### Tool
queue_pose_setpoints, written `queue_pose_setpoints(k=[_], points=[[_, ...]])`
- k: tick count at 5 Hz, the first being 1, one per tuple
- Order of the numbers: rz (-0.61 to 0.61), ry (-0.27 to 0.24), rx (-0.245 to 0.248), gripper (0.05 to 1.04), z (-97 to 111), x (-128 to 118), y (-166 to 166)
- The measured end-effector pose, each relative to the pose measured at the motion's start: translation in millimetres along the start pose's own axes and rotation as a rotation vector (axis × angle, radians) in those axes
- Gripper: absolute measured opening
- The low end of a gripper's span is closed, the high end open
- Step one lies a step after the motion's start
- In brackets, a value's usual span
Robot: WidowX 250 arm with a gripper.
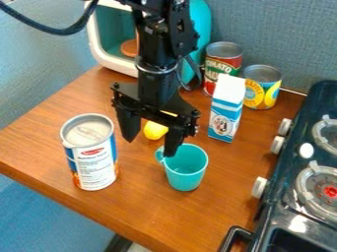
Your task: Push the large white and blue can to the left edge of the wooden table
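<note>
The black gripper (150, 145) hangs over the middle of the wooden counter, its two fingers spread apart with nothing held between them. Its right finger reaches down to the rim of a teal cup (187, 173), in front of the cup's far left side; whether they touch I cannot tell. The cup stands upright with its handle toward the left. Behind the gripper lies a yellow object (155, 130), partly hidden by it. To the left stands a tall can (92, 157) with a white and blue label.
A blue and white carton (225, 110) stands right of the gripper, with a red can (221, 66) and a yellow can (262, 88) behind. A dark toy stove (283, 197) lines the right side. At the back left is a white and teal box (105, 56).
</note>
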State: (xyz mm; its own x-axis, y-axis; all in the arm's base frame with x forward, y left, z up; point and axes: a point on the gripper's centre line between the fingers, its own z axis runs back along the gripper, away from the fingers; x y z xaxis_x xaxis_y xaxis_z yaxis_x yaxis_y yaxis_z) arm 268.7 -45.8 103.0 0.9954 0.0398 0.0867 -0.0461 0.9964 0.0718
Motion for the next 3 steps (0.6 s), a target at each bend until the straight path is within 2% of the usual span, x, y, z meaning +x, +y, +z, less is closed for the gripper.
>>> queue_pose_setpoints(k=[2,3], points=[[-0.024,0.042,0.009,0.989,-8.0,-4.3,1.3],[-0.062,0.028,0.021,0.989,-5.6,4.3,10.1]])
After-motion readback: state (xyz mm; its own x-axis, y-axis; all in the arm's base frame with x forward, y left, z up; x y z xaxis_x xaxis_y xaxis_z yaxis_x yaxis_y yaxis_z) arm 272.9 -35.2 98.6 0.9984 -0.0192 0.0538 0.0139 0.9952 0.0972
